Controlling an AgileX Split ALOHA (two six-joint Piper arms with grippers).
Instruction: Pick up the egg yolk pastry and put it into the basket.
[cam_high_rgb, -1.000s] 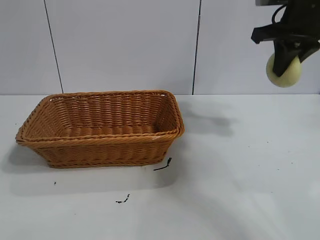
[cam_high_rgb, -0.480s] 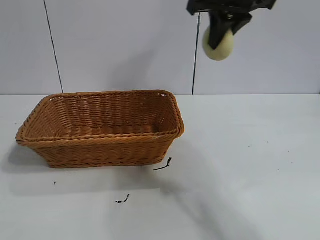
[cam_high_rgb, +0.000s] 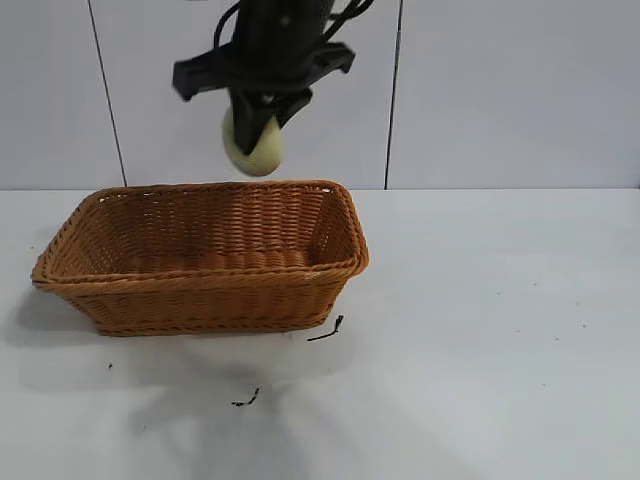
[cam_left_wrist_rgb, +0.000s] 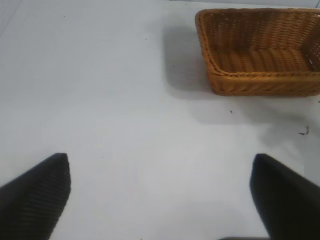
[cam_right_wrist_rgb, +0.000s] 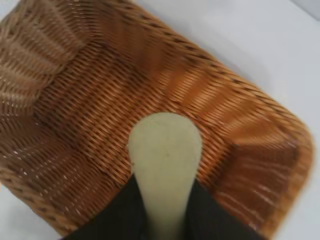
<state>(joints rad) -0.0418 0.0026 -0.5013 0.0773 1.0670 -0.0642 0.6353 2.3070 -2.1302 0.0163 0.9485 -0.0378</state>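
Fingers (cam_high_rgb: 258, 122) of our right gripper (cam_high_rgb: 255, 135) are clamped on the egg yolk pastry (cam_high_rgb: 254, 147), which hangs in the air above the far rim of the basket (cam_high_rgb: 205, 283) in the exterior view, well clear of the wicker. Our left arm is out of that view.

From the left wrist, our left gripper (cam_left_wrist_rgb: 160, 195) hangs spread wide and empty over the bare table (cam_left_wrist_rgb: 110, 100), with the basket (cam_left_wrist_rgb: 260, 82) well apart from it.

From the right wrist, the pastry (cam_right_wrist_rgb: 165, 165) sits edge-on between our two dark fingers (cam_right_wrist_rgb: 112, 212), with a good part standing out beyond the tips and the basket floor (cam_right_wrist_rgb: 90, 115) directly behind it.

We judge the main risk to be letting go from this height: the puck, held on its edge, could bounce or roll on the woven floor. If we are nearer the far rim than the wrist view suggests, it could clip the braid and fall outside.
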